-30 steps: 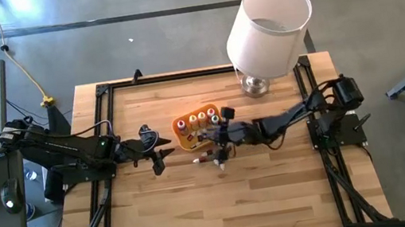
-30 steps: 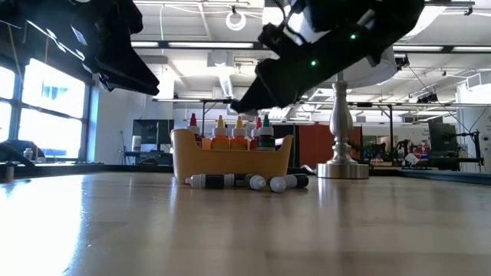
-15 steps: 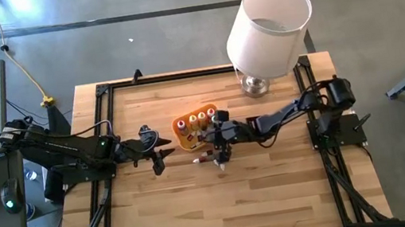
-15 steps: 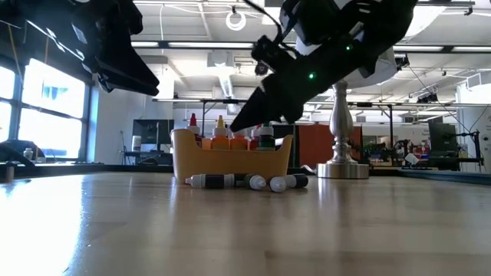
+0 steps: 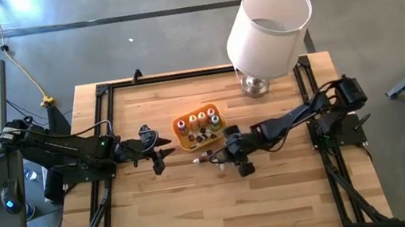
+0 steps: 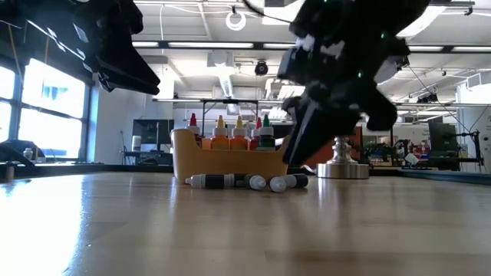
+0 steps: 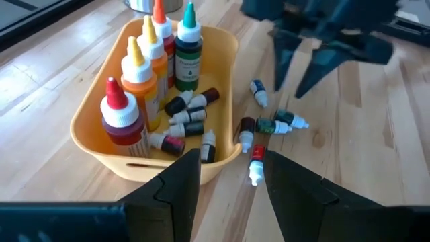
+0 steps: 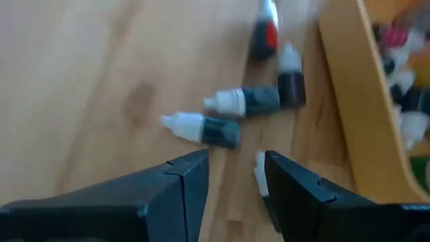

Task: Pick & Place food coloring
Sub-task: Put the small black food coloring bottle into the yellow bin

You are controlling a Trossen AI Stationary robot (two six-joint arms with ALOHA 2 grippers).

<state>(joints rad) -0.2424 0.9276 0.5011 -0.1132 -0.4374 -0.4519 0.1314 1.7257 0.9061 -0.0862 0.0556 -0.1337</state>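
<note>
Right hand [image 5: 235,159] hangs part-open and empty over the tabletop [image 5: 201,210]. Just ahead of its fingers lie loose vials [image 8: 228,111], nothing between them; beyond stands the orange tray [image 7: 222,60] with upright bottles [image 7: 144,64]. Farther off, past the tray, waits the open, empty left hand [image 5: 162,153].

Tray [image 7: 222,60]: one, orange. Tall bottles [image 7: 144,64] upright in it: five — red, yellow, orange, green. Small vials [image 7: 185,114] lying inside: about six. Loose vials [image 7: 272,124] on table [image 7: 376,134]: five.
</note>
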